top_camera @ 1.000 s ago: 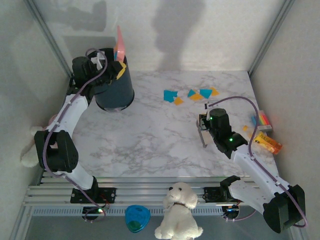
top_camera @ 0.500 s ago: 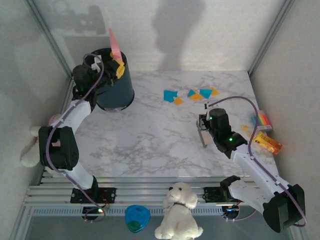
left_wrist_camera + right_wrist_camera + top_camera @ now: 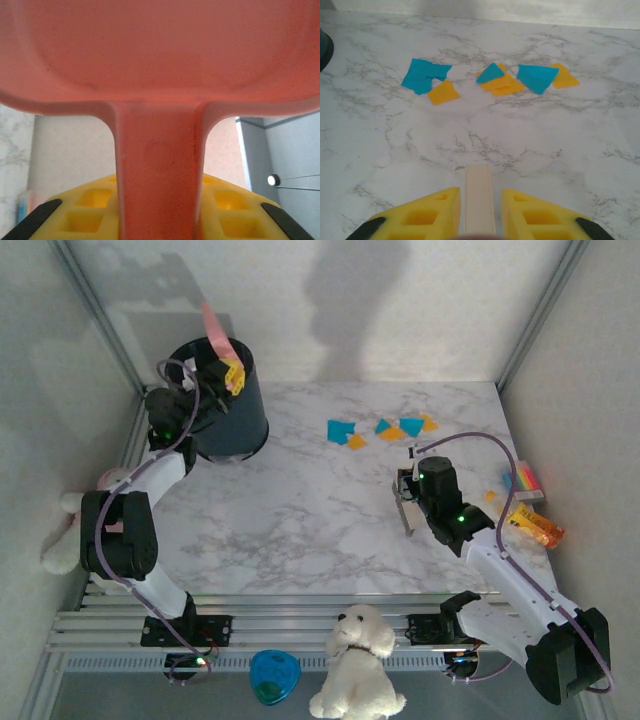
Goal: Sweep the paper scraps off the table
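Observation:
Teal and orange paper scraps [image 3: 380,428] lie in a loose cluster near the back edge of the marble table [image 3: 300,520]; in the right wrist view the paper scraps [image 3: 495,80] lie ahead of the fingers. My right gripper [image 3: 408,488] [image 3: 480,200] hovers well above the table just short of them, shut on a cream brush handle [image 3: 480,187]. My left gripper [image 3: 228,372] [image 3: 159,200] is shut on the handle of the pink dustpan [image 3: 213,325] [image 3: 160,55], held tipped above the black bin [image 3: 235,425].
A striped block [image 3: 524,480] and an orange toy [image 3: 535,526] lie at the table's right edge, with a small orange scrap [image 3: 490,497] beside them. A white plush dog [image 3: 355,650] and a blue object [image 3: 273,675] sit below the metal rail [image 3: 300,618].
The left arm has swung the pink dustpan leftwards over the bin, tilting it more. The right arm and the scraps have not moved.

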Controlling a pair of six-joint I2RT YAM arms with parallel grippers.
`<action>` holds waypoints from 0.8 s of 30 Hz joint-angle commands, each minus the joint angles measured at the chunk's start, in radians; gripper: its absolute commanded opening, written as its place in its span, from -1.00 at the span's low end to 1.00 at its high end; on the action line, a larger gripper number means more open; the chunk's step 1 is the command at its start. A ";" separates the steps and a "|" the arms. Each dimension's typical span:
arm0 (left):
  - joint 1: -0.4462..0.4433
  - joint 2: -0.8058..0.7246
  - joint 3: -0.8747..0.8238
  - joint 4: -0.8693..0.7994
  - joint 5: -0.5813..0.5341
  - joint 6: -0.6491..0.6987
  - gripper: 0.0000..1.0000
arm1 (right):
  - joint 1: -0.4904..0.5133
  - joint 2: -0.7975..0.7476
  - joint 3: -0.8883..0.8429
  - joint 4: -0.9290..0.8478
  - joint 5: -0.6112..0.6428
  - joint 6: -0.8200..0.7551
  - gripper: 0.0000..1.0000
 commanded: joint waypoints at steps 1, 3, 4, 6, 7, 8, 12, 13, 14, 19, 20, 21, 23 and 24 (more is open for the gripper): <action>-0.007 0.010 -0.014 0.183 -0.032 -0.097 -1.00 | 0.008 0.004 0.025 0.015 -0.008 0.017 -1.00; -0.010 0.009 -0.013 0.195 -0.032 -0.102 -1.00 | 0.008 0.001 0.025 0.012 -0.008 0.018 -1.00; -0.012 0.010 -0.011 0.198 -0.030 -0.104 -1.00 | 0.008 0.000 0.025 0.012 -0.007 0.018 -1.00; -0.012 0.005 -0.003 0.183 -0.026 -0.090 -1.00 | 0.007 -0.002 0.025 0.011 -0.005 0.016 -1.00; -0.012 -0.001 0.001 0.159 -0.022 -0.073 -1.00 | 0.008 -0.003 0.025 0.011 -0.004 0.016 -1.00; -0.011 -0.007 0.009 0.118 -0.015 -0.043 -1.00 | 0.008 -0.005 0.025 0.008 -0.004 0.015 -1.00; -0.012 -0.041 0.048 -0.063 0.004 0.111 -1.00 | 0.007 -0.006 0.027 0.011 0.001 0.013 -1.00; -0.012 -0.051 0.063 -0.126 0.007 0.164 -1.00 | 0.007 -0.007 0.027 0.011 0.001 0.013 -1.00; -0.013 -0.062 0.079 -0.191 0.007 0.217 -1.00 | 0.008 -0.008 0.027 0.011 -0.001 0.013 -1.00; -0.017 -0.096 0.128 -0.426 0.001 0.424 -1.00 | 0.007 -0.012 0.024 0.017 -0.001 0.017 -1.00; -0.019 -0.103 0.143 -0.489 -0.010 0.481 -1.00 | 0.007 -0.015 0.022 0.017 -0.001 0.018 -1.00; -0.021 -0.111 0.157 -0.543 -0.019 0.527 -1.00 | 0.007 -0.017 0.020 0.019 -0.002 0.019 -1.00; -0.029 -0.116 0.195 -0.659 -0.034 0.631 -1.00 | 0.007 -0.023 0.015 0.024 -0.002 0.021 -1.00; -0.035 -0.116 0.219 -0.715 -0.042 0.681 -1.00 | 0.007 -0.026 0.013 0.027 -0.002 0.023 -1.00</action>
